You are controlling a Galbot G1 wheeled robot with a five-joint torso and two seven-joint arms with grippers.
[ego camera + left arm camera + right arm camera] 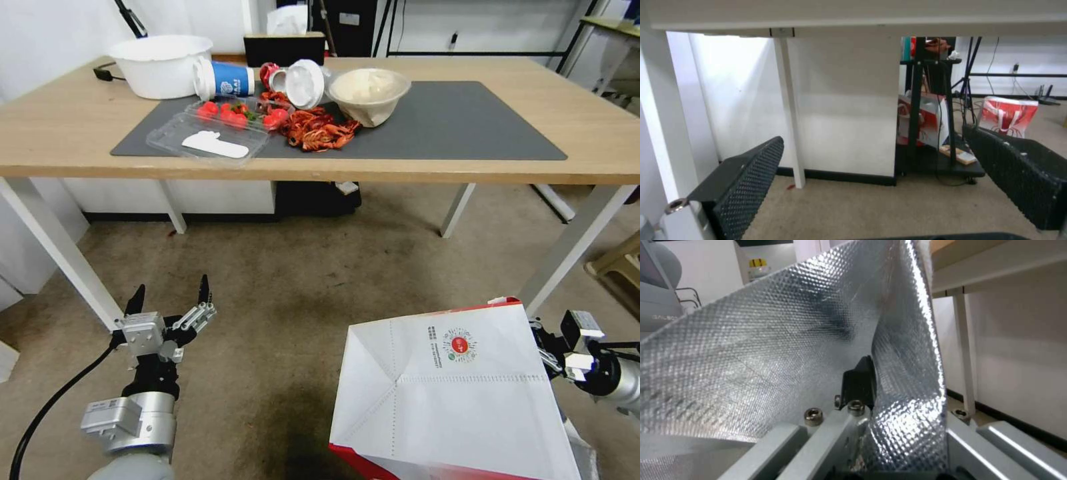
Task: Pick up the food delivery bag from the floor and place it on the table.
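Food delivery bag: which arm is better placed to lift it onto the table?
Right. The right gripper is already shut on the food delivery bag, its foil lining pinched between the jaws. The left gripper hangs open and empty, apart from the bag, below the table.

1 bag (pixel 453 393) hangs at 5 o'clock in the head view, clamped at its edge by 1 of the 2 grippers, the right (pixel 543 350); the left gripper (pixel 170 297), at 7 o'clock, is spread and holds nothing. 1 table (pixel 60 127) spans 12 o'clock, with 1 mat (pixel 460 123) on it. On the table: 2 bowls, 1 large white (pixel 160 63) at 11 o'clock and 1 smaller (pixel 370 93) near 12; 1 blue cup (pixel 223 79) on its side; 1 clear tray (pixel 207 130) of strawberries; 1 heap of crayfish (pixel 317 130); 1 tissue box (pixel 283 47) at the far edge.
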